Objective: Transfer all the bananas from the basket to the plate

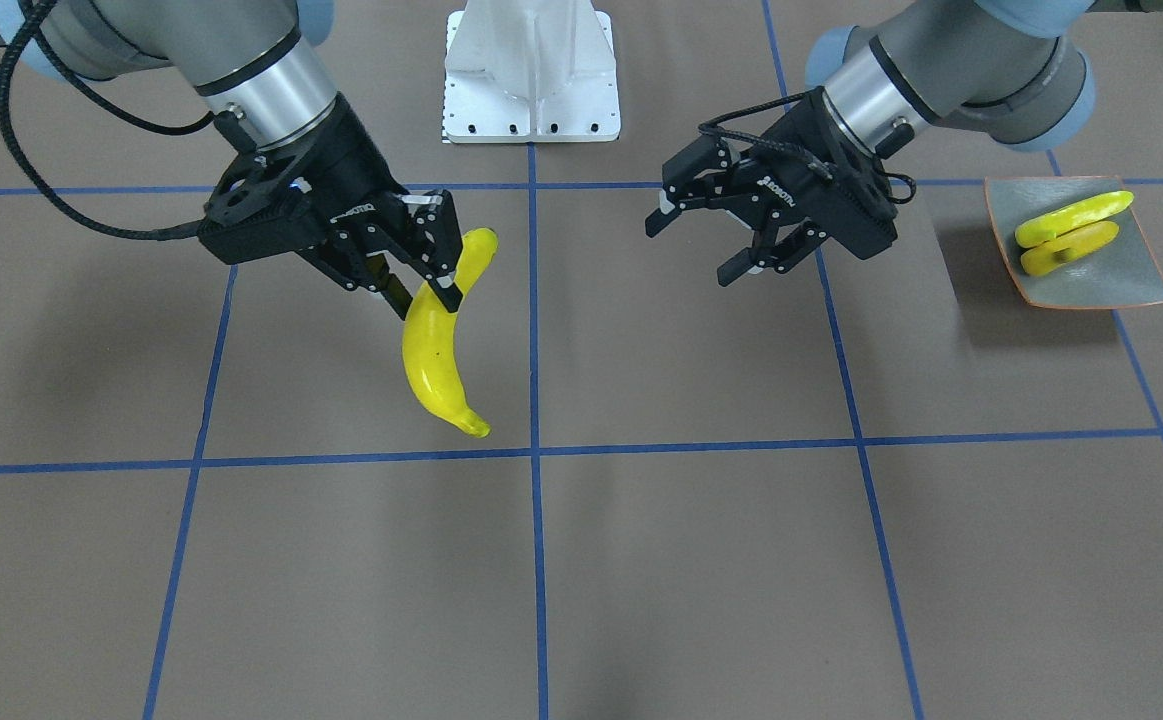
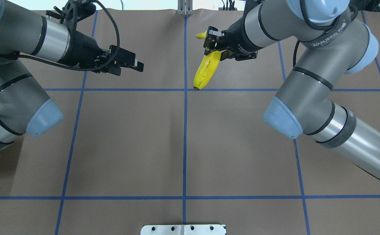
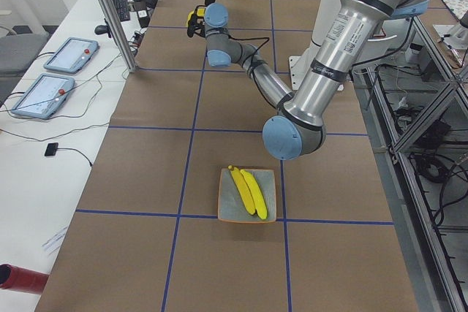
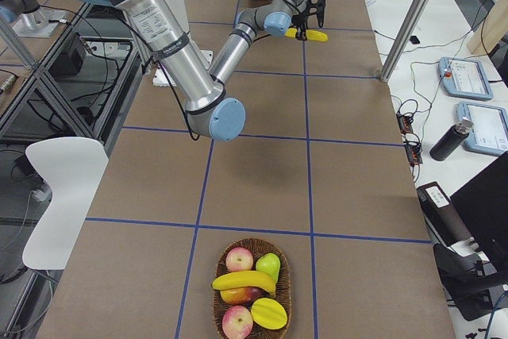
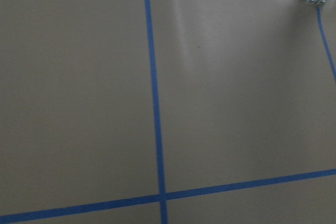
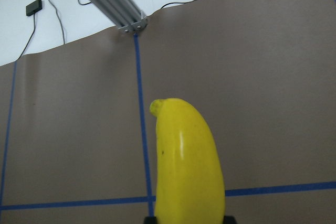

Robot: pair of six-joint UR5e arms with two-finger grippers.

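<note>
Banana (image 1: 438,350) hangs above the middle of the table (image 1: 701,560), gripped near one end by the right jaws; left jaws gape empty nearby. Best present its free end squarely between them before releasing; plate (image 1: 1126,272) sits far left

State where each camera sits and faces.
Front: across table, facing robot; right hand gripping banana, left hand open, plate.
Overhead: behind robot, looking down; left arm, right arm.
Exterior left: left end; left arm near.
Exterior right: right end; right arm, basket near.
Left wrist: table only.
Right wrist: banana ahead.
Front and overhead share the banana.
</note>
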